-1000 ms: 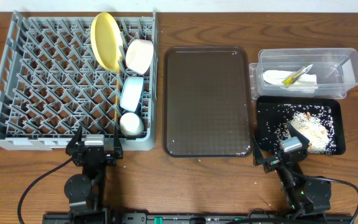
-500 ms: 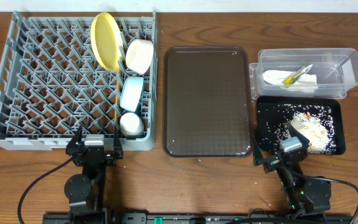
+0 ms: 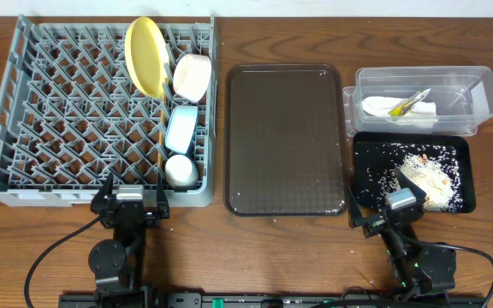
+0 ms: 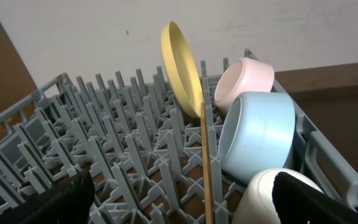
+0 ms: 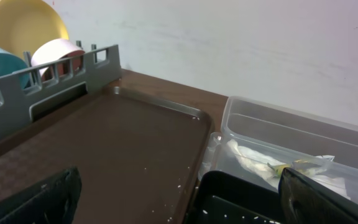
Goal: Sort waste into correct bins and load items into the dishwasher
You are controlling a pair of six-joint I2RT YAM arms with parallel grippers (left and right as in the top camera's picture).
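At the near edge of the surface, both sets of jaws stand wide open and hold nothing. The left jaws sit just in front of the near wall of the grey dish rack [image 3: 7, 111], toward its near right corner. The right jaws sit just off the near left corner of the black tray [image 3: 365, 162].

Rack, left half of the surface, right-hand rows loaded:
- yellow plate [image 3: 146, 57] upright on its edge at the far side;
- pink bowl [image 3: 192, 77] on its side, just right of the plate;
- blue bowl [image 3: 181, 128] on its side, next toward the near wall;
- small white cup [image 3: 181, 171] at the near right corner;
- chopsticks [image 3: 161, 141] lying along the left of the blue bowl and cup, running from the plate toward the near wall.

Brown serving tray [image 3: 285, 141], between rack and bins, carries a few white specks.

Clear tub [image 3: 482, 90], far right: napkin [image 3: 383, 108] inside, sachet wrapper [image 3: 411, 103] resting on it.

The black tray lies just nearer than the tub. Rice scraps [image 3: 422, 171] are scattered across it, heaped toward its near right.
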